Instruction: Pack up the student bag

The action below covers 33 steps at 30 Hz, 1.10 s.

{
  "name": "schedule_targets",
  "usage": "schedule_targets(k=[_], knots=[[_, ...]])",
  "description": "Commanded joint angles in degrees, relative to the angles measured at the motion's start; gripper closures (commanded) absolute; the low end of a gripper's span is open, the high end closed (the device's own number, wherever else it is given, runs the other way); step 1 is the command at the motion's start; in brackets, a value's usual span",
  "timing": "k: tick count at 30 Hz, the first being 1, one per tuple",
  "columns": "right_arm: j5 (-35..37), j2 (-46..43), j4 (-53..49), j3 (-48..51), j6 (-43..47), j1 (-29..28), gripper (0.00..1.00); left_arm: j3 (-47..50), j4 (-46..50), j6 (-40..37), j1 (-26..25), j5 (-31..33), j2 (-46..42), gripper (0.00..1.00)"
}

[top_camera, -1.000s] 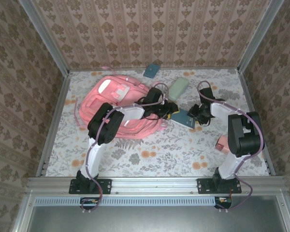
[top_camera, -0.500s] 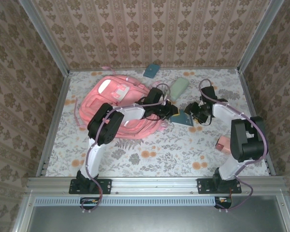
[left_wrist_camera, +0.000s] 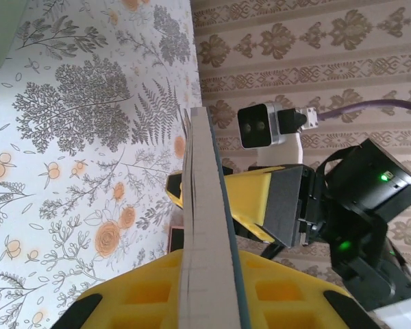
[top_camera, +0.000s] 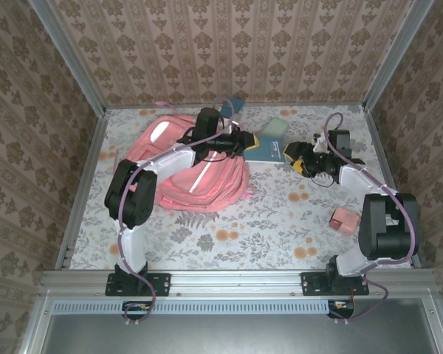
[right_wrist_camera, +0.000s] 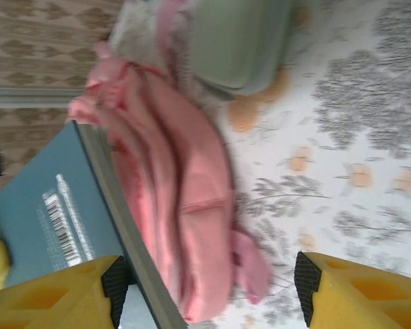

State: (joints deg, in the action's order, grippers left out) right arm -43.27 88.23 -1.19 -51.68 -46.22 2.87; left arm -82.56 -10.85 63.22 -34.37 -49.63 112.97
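Observation:
The pink student bag lies on the left half of the table. My left gripper is shut on a teal book and holds it in the air off the bag's right side. In the left wrist view the book's page edge runs up between the yellow fingers. My right gripper stands open at the book's right edge. In the right wrist view the book's cover passes its left finger, with the bag beyond the open right gripper.
A pale green case lies behind the book, and it shows as well in the right wrist view. A small teal thing sits by the back wall. A small pink block lies near the right arm's base. Walls close in the table.
The left arm has lifted the book off the table and carried it toward the back, beside the bag. The right gripper has opened, let go of the book and risen.

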Motion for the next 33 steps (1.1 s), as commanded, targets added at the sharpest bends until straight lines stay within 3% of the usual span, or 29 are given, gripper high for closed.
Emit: schedule_targets(k=[1,6,10,12,15,18,19,24,27,33], knots=[[-10.2,2.3,15.1,2.2,-8.9,-0.1,0.3,0.6,-3.1,-0.5,-0.5,-5.2,-1.8,1.0],[-15.2,5.0,21.8,1.2,-14.0,-0.1,0.31,2.3,-9.7,4.4,-0.4,-5.9,-1.3,1.0],[-17.4,5.5,23.9,1.2,-15.5,-0.6,0.38,1.9,-11.6,6.0,-0.4,-6.1,-0.8,1.0],[-17.8,5.3,24.2,1.4,-15.5,-1.0,0.49,1.5,-11.6,6.0,-0.4,-6.2,-0.5,1.0],[-17.7,5.0,24.1,1.7,-15.6,-1.0,0.78,0.9,-10.2,5.1,-0.3,-6.1,-0.3,0.97],[-16.7,4.3,22.1,1.8,-14.9,-0.9,1.0,0.6,-4.3,0.9,0.2,-5.0,-0.9,0.78],[-16.4,4.0,21.6,1.8,-14.6,-0.9,1.0,0.2,-0.4,-1.8,0.4,-4.2,-1.4,0.71],[-14.3,2.6,19.0,1.9,-13.4,-0.1,1.0,-2.7,22.4,-18.2,2.3,4.2,-4.7,0.58],[-12.9,1.8,18.1,2.3,-13.2,0.7,1.0,-4.2,33.8,-26.8,3.2,12.0,-6.8,0.56],[-7.0,-1.4,14.4,3.9,-11.8,2.2,1.0,-6.7,50.5,-42.6,1.2,35.2,-9.7,0.53]])
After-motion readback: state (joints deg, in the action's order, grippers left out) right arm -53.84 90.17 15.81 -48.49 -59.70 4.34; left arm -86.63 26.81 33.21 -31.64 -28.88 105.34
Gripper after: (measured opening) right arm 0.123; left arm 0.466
